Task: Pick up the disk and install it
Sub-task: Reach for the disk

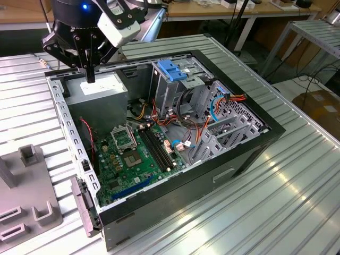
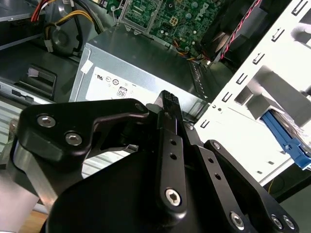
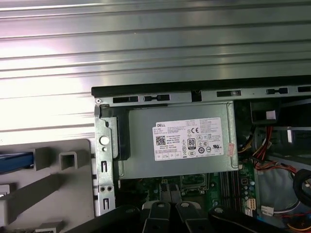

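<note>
- The gripper [image 1: 91, 78] is seen clenched on nothing, held above the power supply [image 1: 99, 93] in the far corner of the computer case [image 1: 159, 212], at the exterior view's left.
- The disk [image 3: 13, 162] is seen by its blue edge on the grey fixture [image 3: 73, 194] outside the case, apart from the gripper.

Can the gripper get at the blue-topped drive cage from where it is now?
Probably yes. The gripper hangs above the power supply box, and the cage stands beside it toward the exterior view's right, its top uncovered with the case open.
</note>
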You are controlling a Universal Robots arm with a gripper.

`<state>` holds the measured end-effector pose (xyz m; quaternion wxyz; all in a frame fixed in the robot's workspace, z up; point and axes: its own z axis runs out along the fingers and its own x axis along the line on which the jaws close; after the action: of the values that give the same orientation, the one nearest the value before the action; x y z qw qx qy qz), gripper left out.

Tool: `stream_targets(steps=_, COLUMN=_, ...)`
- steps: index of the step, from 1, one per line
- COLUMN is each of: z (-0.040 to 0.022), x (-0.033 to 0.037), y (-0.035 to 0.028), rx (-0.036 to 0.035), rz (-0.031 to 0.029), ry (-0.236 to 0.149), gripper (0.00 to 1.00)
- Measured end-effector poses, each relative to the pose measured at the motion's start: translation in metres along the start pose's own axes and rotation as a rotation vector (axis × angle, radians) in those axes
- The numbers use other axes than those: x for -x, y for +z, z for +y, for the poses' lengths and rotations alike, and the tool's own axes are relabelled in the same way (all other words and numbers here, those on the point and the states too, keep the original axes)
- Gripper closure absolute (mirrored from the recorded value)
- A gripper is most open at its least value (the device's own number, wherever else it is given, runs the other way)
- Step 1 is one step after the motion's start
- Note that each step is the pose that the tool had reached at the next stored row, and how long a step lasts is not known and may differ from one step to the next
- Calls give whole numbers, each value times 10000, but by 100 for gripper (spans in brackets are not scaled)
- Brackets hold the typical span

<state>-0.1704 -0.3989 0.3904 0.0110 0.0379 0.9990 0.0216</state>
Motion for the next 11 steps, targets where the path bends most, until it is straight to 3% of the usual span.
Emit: stream_targets(steps=11, z=-6, x=-72, y=2, rx=0, rz=10, ry=0, gripper=90)
